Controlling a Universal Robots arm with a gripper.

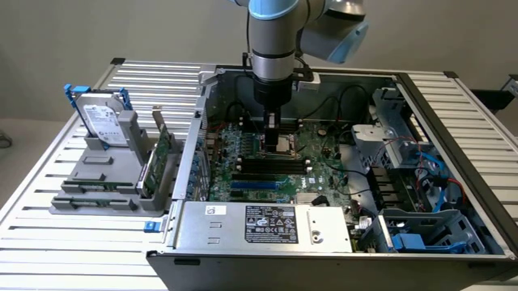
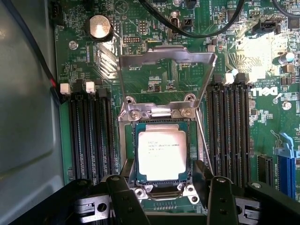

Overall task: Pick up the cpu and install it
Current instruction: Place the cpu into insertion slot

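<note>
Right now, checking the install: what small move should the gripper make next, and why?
Probably lift straight up: the cpu lies flat in its socket, the gripper hangs open above it, holding nothing, and the retention frame stands raised.

The arm (image 1: 271, 42) hangs upright from 12 o'clock in the exterior view, tool (image 1: 273, 138) pointing toward 6 o'clock, its fingers (image 2: 123, 199) spread wide
</note>
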